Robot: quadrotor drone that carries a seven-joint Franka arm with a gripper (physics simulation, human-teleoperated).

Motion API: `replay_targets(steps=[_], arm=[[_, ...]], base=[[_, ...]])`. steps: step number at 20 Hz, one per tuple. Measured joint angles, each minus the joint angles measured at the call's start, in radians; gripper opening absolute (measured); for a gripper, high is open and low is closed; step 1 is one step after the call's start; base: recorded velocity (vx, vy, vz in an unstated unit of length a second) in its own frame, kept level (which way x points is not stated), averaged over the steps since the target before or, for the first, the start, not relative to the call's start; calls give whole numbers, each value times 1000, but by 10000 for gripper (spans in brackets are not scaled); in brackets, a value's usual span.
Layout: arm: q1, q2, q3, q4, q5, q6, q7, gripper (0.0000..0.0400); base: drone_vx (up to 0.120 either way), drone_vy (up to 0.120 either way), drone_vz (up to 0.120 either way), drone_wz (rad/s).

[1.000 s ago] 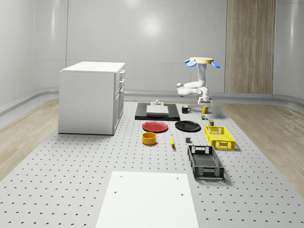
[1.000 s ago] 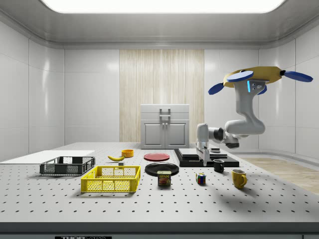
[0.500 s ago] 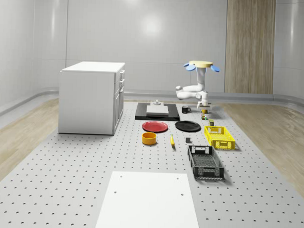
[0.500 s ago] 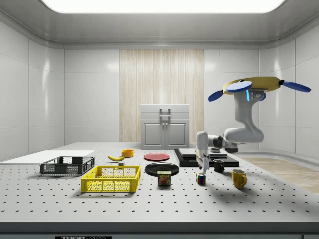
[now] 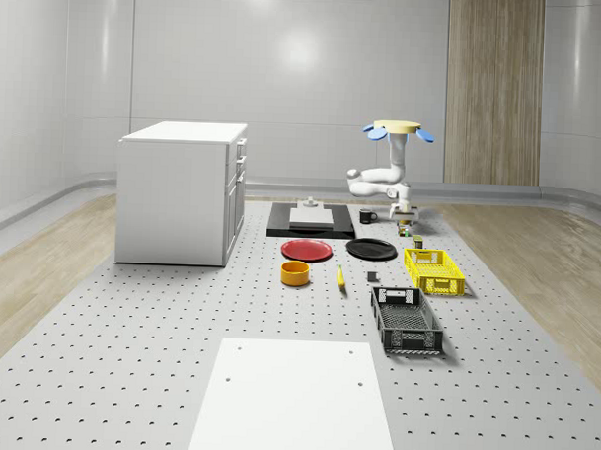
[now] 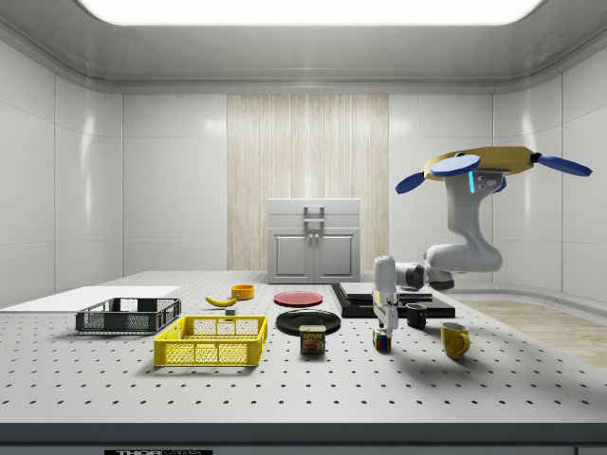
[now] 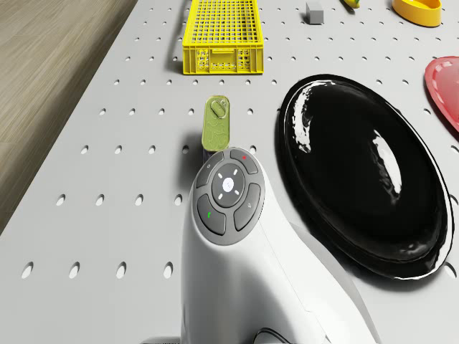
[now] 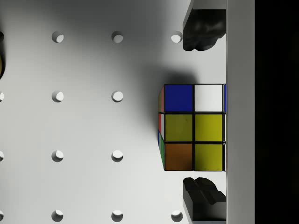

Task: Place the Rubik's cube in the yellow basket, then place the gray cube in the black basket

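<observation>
The Rubik's cube (image 8: 194,127) stands on the perforated table (image 8: 84,126), between the fingers of my open gripper (image 8: 202,114); one fingertip (image 8: 202,32) is apart from it, the other (image 8: 202,193) is close to it. In the side view the gripper (image 6: 382,328) points straight down onto the cube (image 6: 381,341). The drone (image 6: 479,166) hovers above the table's far end, near the mugs. The yellow basket (image 5: 442,286) (image 6: 211,353) (image 7: 221,61) lies nearer the camera, then the black basket (image 5: 411,339) (image 6: 128,320). The gray cube (image 5: 372,278) (image 7: 313,11) sits beside the yellow basket.
A Spam can (image 7: 218,122) (image 6: 312,338) stands between the Rubik's cube and the yellow basket. A black plate (image 7: 366,179), a red plate (image 5: 307,249), a yellow mug (image 6: 454,339) and a black mug (image 6: 416,316) are close by. A white cabinet (image 5: 183,191) stands at the whole-scene view's left.
Over the last second the drone has sunk lower and the arm has brought the gripper down from above the table to around the Rubik's cube. The cube has not moved.
</observation>
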Motion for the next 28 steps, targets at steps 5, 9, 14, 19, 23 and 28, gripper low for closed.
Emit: replay_targets(steps=[5, 9, 14, 19, 23, 28], arm=[[12, -18, -23, 9, -18, 27, -18, 400], [-16, -17, -15, 39, -13, 34, -18, 400], [-45, -19, -4, 65, -5, 42, -14, 400], [-58, -28, -15, 78, -12, 59, -13, 400], [-64, -35, -23, 85, -17, 71, -11, 400], [-69, -44, -25, 88, -17, 82, -9, 400]], base=[[0, 0, 0, 0], [0, 0, 0, 0], [0, 0, 0, 0], [0, 0, 0, 0], [0, 0, 0, 0], [0, 0, 0, 0]])
